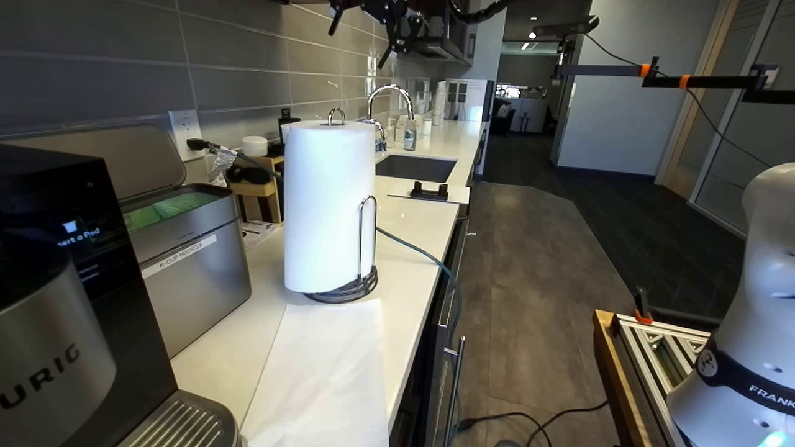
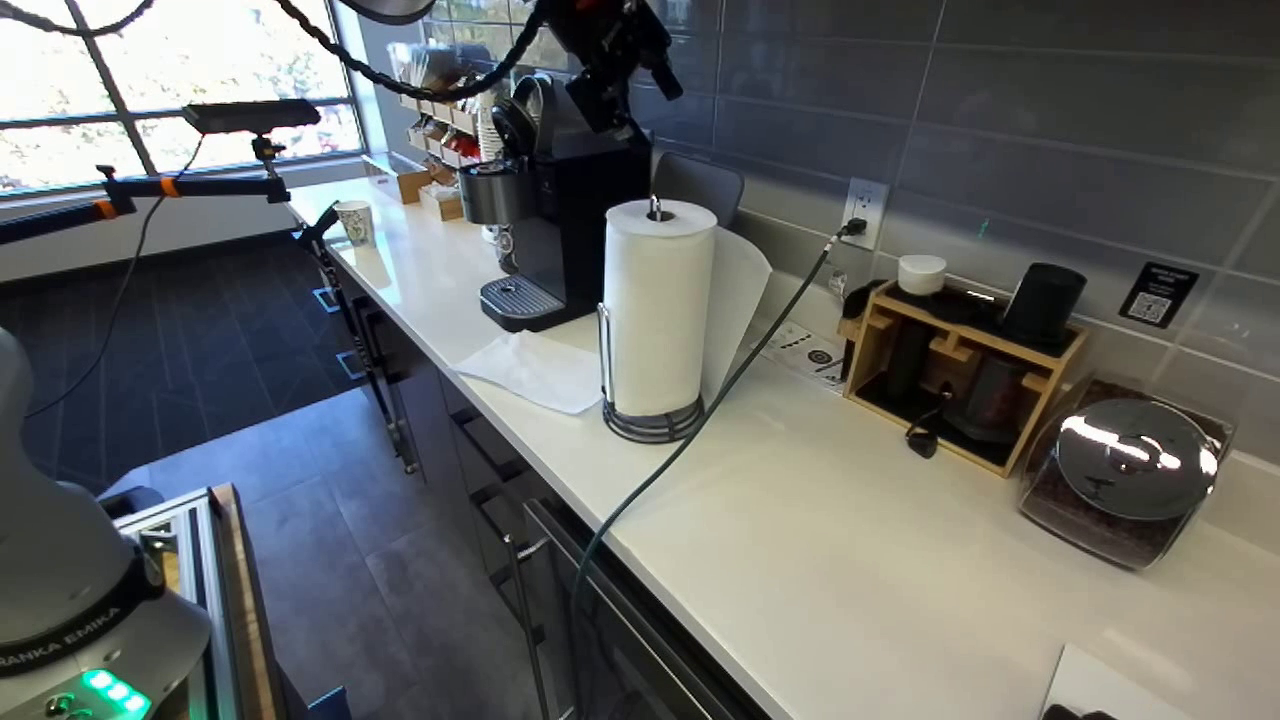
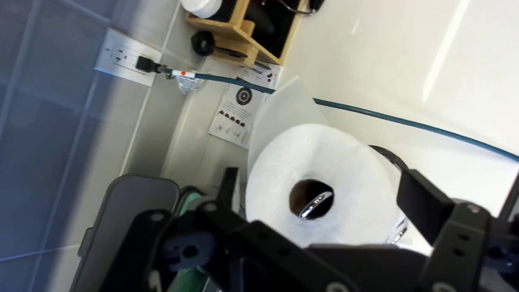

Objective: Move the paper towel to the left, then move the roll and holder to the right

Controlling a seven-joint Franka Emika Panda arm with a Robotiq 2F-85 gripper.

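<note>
The paper towel (image 1: 329,379) lies flat on the counter, a thin white sheet reaching close to the holder's base; it also shows in an exterior view as a white sheet (image 2: 535,372) beside the coffee machine. The roll and holder (image 1: 329,205) stand upright, a thick white cylinder on a dark wire base. A loose flap (image 2: 738,300) hangs off the roll's wall side. My gripper (image 3: 323,185) is open and empty, higher than the roll in both exterior views. From the wrist view, the roll's top (image 3: 275,194) appears between the spread fingers, without contact.
A teal cable (image 2: 690,440) runs from the wall outlet past the roll and over the counter edge. The coffee machine (image 2: 590,220) and grey K-cup bin (image 1: 192,267) stand nearby. A wooden organizer (image 2: 960,390) and glass jar (image 2: 1125,490) sit along the wall.
</note>
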